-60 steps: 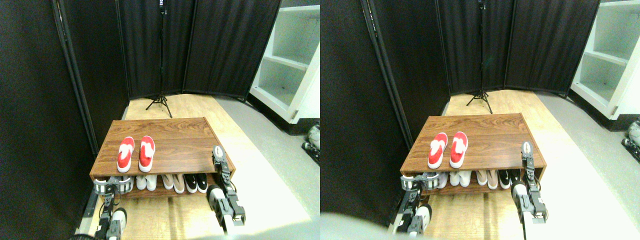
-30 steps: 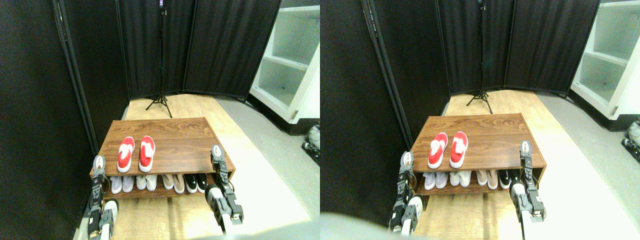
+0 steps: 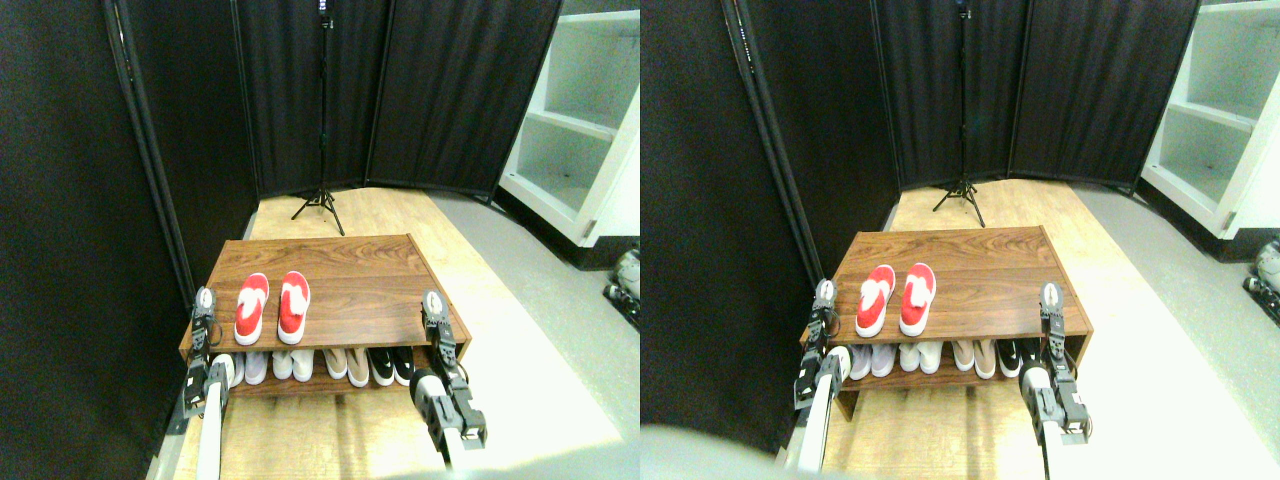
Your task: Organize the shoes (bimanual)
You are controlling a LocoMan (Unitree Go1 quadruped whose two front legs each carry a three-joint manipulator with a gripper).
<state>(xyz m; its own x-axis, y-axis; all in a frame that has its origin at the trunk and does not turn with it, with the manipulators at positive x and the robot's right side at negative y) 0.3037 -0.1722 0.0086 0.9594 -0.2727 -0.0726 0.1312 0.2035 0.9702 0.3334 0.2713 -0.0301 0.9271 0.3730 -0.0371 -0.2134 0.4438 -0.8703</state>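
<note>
Two tools flank your rack: left tool [image 3: 204,298] at its left edge, right tool [image 3: 433,302] at its right; whether either is clenched, you cannot tell. Both red shoes [image 3: 271,305] sit together on the surface [image 3: 350,285], untouched. Lower-shelf pairs [image 3: 330,364] are half hidden.

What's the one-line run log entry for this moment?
red sneakers: side by side on shoe rack top | left gripper: raised at left edge | right gripper: raised at right edge | neither touching sneakers
</note>
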